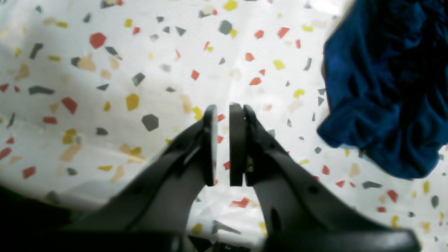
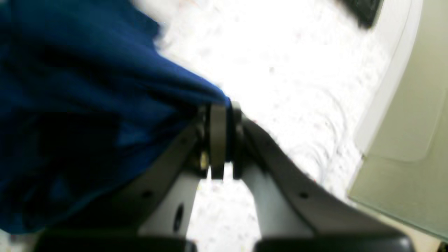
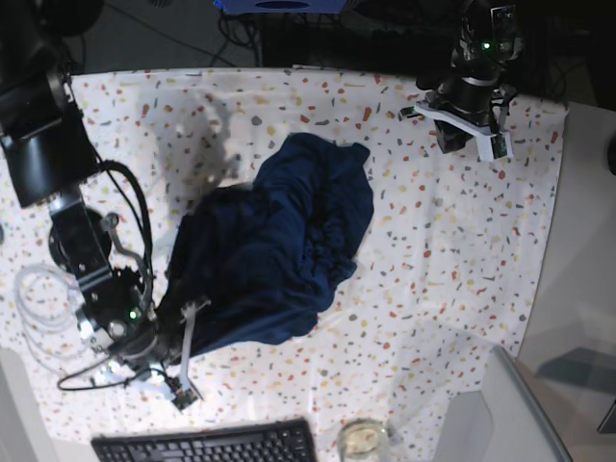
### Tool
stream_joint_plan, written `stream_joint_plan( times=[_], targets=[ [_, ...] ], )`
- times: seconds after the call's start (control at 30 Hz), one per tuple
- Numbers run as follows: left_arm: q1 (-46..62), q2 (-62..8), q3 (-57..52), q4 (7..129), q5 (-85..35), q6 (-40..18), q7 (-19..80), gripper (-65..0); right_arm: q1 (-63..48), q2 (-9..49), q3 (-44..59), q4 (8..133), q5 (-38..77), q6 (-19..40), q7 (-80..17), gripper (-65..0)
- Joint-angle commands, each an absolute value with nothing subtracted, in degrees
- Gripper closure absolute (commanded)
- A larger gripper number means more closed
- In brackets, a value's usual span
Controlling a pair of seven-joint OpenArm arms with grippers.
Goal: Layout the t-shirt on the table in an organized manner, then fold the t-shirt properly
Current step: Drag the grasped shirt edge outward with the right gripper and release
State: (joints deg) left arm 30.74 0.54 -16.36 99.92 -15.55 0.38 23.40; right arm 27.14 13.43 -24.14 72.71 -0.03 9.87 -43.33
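The t-shirt (image 3: 274, 250) lies bunched in a dark blue heap near the middle of the table (image 3: 433, 241). The right gripper (image 2: 224, 140) is clamped on a fold of the cloth at the heap's edge. The left gripper (image 1: 224, 145) hangs above bare table, its jaws nearly together and holding nothing, well apart from the shirt.
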Motion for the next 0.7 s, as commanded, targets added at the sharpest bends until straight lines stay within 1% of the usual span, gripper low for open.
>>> stream_joint_plan(
  times=[0.0,0.1,0.13,0.17,0.23,0.3,0.33,0.37,0.4,0.43,0.5,0.57,0.67],
  targets=[
    [30.99,0.31,-16.48,100.97,-16.04,0.22,22.20,-5.3,30.55,13.76,-22.90,69.49,-0.22,9.27,-40.13,-0.2],
    [31.16,0.31,-16.48,101.05,-16.04,0.22,22.20,-6.4,34.59,13.14,-15.25,54.55,-0.22,9.27,-31.43,-1.2],
    [31.25,0.31,-16.48,101.05,-16.04,0.22,22.29,-6.6,36.00,12.70,-12.88,50.33,-0.22,9.27,-29.49,-3.2],
    [31.34,0.31,-16.48,100.97,-16.04,0.22,22.37,-6.6,37.85,12.53,-11.03,45.93,-0.31,9.27,-28.00,-8.1],
    [31.87,0.31,-16.48,100.97,-16.13,0.22,22.37,-6.7,40.48,12.53,-9.63,40.04,-0.31,9.45,-27.30,-24.2],
    [31.87,0.40,-16.48,101.05,-16.13,0.22,22.37,-8.4,40.57,14.11,-9.36,40.48,0.13,9.63,-27.30,-41.4],
    [31.87,0.48,-16.48,101.05,-16.13,0.22,22.37,-11.7,39.43,14.99,-9.27,43.47,0.13,9.63,-27.47,-48.9],
    [31.87,0.57,-16.48,101.05,-16.22,0.22,22.37,-15.3,37.23,15.69,-8.75,47.16,0.13,9.71,-27.65,-52.8],
    [31.87,0.57,-16.48,101.05,-16.22,0.22,22.37,-19.4,33.80,16.13,-7.08,52.70,0.13,9.71,-28.44,-54.3],
    [31.87,0.57,-16.48,101.05,-16.22,0.22,22.37,-23.0,29.58,16.31,-4.97,59.82,0.13,9.89,-30.29,-54.0],
    [31.87,0.57,-16.48,101.05,-16.22,0.22,22.37,-28.8,20.26,16.04,-2.33,74.68,0.13,12.62,-35.03,-53.6],
    [31.78,0.75,-16.04,101.14,-16.22,0.22,22.37,-32.3,12.18,15.34,-0.92,85.76,0.13,16.57,-38.81,-53.6],
    [31.69,0.31,-11.03,101.14,-16.22,0.22,22.20,-34.7,2.77,10.07,3.03,93.67,0.13,19.82,-41.45,-53.6]
  ],
)
